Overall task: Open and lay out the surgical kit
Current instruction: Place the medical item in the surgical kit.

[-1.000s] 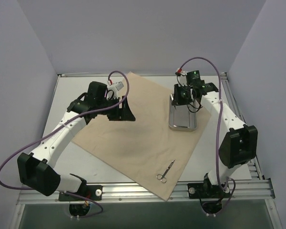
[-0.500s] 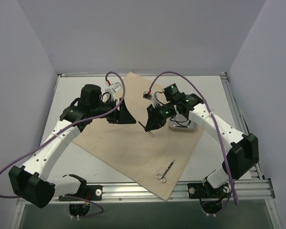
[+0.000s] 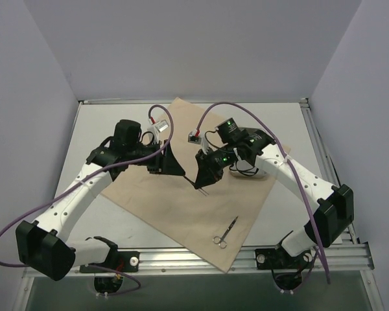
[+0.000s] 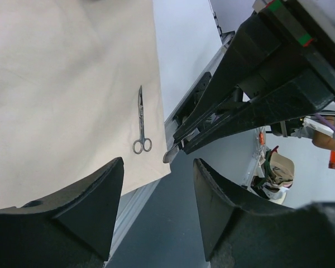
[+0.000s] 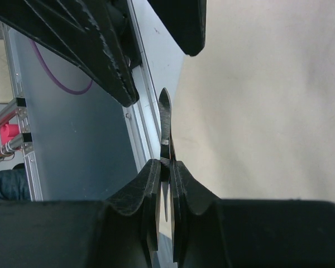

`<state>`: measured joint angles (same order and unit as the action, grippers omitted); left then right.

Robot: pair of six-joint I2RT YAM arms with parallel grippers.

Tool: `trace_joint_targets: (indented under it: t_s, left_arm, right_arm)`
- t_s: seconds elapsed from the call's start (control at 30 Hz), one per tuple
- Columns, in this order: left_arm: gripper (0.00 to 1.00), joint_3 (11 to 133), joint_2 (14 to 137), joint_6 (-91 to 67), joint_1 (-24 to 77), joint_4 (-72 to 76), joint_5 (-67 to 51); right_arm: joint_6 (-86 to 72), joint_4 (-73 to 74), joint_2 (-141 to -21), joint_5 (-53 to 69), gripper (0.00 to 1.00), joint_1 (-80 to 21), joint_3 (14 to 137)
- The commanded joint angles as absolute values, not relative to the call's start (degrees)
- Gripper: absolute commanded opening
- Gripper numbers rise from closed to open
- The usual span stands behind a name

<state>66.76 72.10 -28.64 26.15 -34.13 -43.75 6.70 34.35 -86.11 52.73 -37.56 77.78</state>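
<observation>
Firmly, tweezers (image 5: 164, 117) sit pinched between right gripper (image 5: 166, 163) jaws.

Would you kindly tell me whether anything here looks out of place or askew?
The tan sheet lies askew to the table, turned like a diamond; its near corner hangs past the front rail, and the scissors rest close to that corner. Nothing looks damaged.

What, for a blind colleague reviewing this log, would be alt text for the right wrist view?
The right gripper is shut on thin metal tweezers pointing up the frame; a tan wrap sheet fills the right side. Open fingers of the left gripper reach in from the top.
</observation>
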Motion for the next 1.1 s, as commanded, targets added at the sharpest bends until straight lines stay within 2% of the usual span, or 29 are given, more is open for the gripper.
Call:
trace_joint_targets:
  t_s: [0.0,0.57,0.8,0.93,0.97,1.0,1.07]
  left_arm:
    - [0.61,66.2,72.5,-30.1,26.1,-30.3,-47.5]
    - [0.51,62.1,74.2,-36.0,28.0,-23.7,-55.5]
    - [0.42,60.7,73.7,-36.6,28.2,-24.5,-58.0]
    - [0.28,59.4,72.4,-36.9,28.2,-24.5,-58.4]
    - [0.14,59.2,72.3,-36.7,28.1,-25.0,-58.4]
    - [0.03,59.2,72.1,-36.4,28.1,-25.4,-57.9]
    - [0.02,59.2,71.9,-35.9,28.1,-25.7,-56.2]
  right_arm:
    - [8.1,36.6,-84.8,53.2,0.0,-38.0,80.7]
    - [7.4,36.0,-85.2,50.5,0.0,-40.6,81.0]
    - [8.2,36.8,-85.1,49.0,0.0,-41.8,81.0]
    - [8.3,37.0,-84.6,47.2,0.0,-42.2,80.9]
    - [8.1,36.7,-84.6,46.8,0.0,-42.2,80.9]
    - [7.7,36.7,-84.4,46.4,0.0,-42.2,80.9]
    - [7.1,36.2,-84.1,45.0,0.0,-42.2,80.9]
